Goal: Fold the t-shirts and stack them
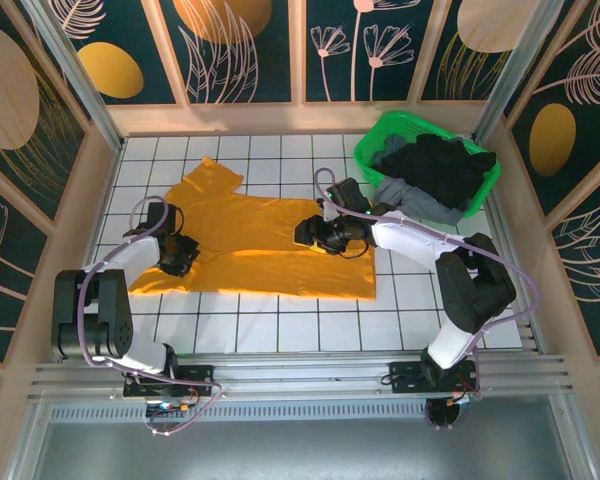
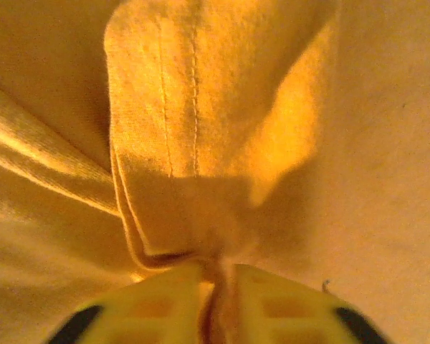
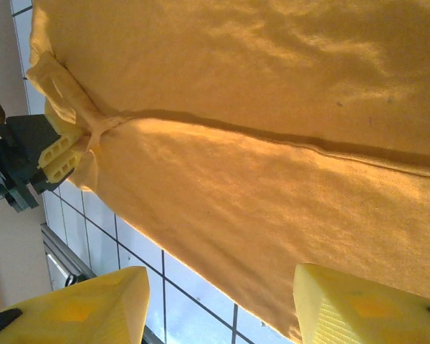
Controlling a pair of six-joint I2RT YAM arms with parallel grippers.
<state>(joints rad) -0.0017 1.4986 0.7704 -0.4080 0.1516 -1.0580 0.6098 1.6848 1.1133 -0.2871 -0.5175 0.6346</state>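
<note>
I am watching the large mustard-orange cloth t-shirt point(image 1: 270, 250) lying spread across the middle of the white tiled table point(image 1: 280, 325). The left gripper point(image 2: 215, 301) is pinching a bunched fold at its left edge — the right gripper point(image 3: 222, 304) is hovering spread over its right side, holding nothing. Black and grey cloth t-shirts point(image 1: 440, 170) are sitting in the bright green plastic basket point(image 1: 368, 150), far right corner.

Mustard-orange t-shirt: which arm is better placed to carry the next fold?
Left, probably. The left hand is shut on a bunched edge of the mustard-orange t-shirt, while the right hand stands open over the cloth, gripping nothing.
</note>
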